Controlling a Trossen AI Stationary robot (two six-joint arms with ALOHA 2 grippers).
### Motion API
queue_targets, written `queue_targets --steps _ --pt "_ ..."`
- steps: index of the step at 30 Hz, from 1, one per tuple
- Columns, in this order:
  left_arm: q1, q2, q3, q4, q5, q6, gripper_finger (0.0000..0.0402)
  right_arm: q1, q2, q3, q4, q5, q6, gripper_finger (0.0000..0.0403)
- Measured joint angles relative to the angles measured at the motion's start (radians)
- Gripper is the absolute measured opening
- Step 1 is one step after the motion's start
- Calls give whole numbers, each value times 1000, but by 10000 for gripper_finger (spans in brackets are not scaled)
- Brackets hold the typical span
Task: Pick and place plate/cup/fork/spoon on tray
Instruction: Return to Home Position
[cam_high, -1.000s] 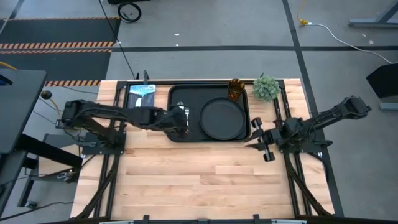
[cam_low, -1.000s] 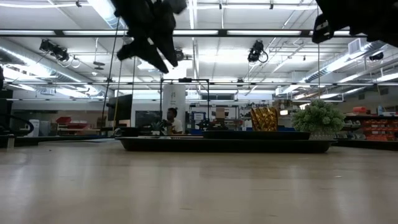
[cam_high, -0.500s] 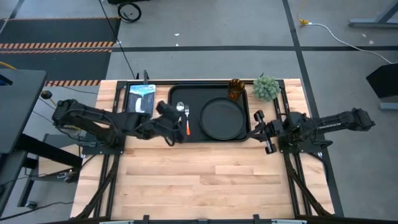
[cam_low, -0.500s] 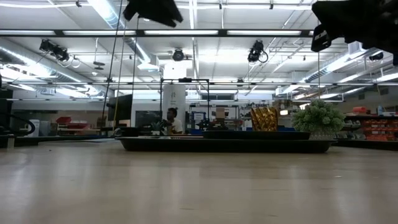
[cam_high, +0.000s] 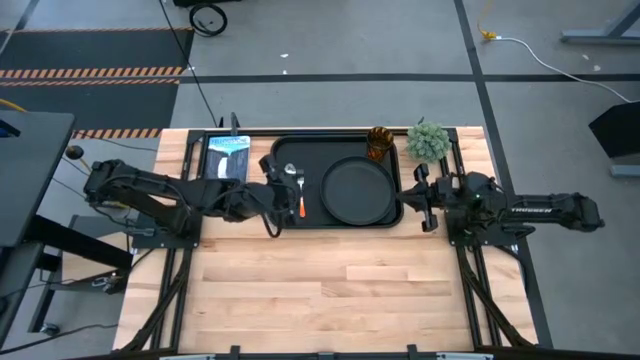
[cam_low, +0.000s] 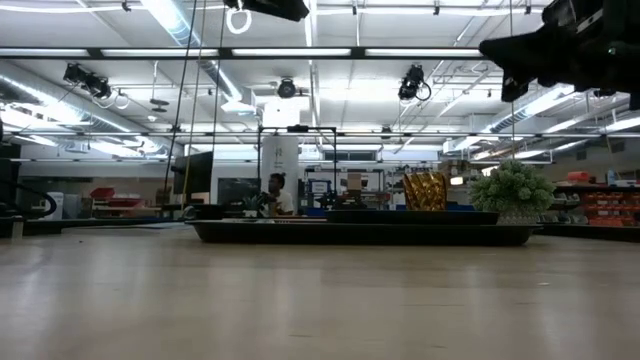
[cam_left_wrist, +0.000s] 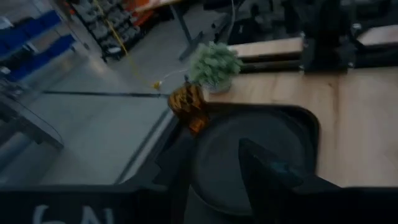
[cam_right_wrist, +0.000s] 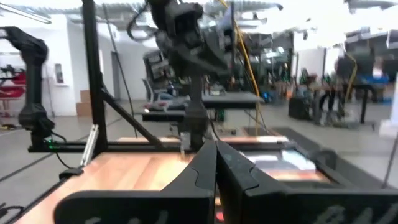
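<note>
Fork (cam_high: 301, 200) and spoon (cam_high: 290, 176) lie on tray (cam_high: 340, 148) beside plate (cam_high: 358, 189); cup (cam_high: 379, 142) at tray's far corner. My left claw (cam_high: 272, 190) spread, empty, over tray's edge. Right claw (cam_high: 424, 200) pressed together, empty.

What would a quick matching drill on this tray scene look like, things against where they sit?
Things:
1. round matte black plate
2. amber patterned cup
3. orange-handled fork
4. green potted plant

Places:
A. tray's far right corner
B. on the wood, off the tray
C. tray's right half
D. tray's left part, beside the spoon

Pairs: 1-C, 2-A, 3-D, 4-B
</note>
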Motion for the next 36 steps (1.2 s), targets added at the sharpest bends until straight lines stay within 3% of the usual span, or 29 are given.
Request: queue_targets --steps 3,9,18,26,32,36 --pt "17 0 0 72 1 43 141 -15 -6 0 -48 0 29 9" --pt "4 -1 0 145 102 65 141 -19 -6 0 -125 1 58 10" --pt "-146 -112 0 117 116 -46 141 -19 -61 0 -334 3 144 10" --pt "-237 -251 0 66 205 -167 141 7 -225 -12 -468 169 225 11" --pt "-305 -267 -27 29 214 -183 141 22 -279 -60 -469 305 353 11" --pt "-343 -265 -99 27 216 -238 137 22 -279 -60 -464 315 377 11"
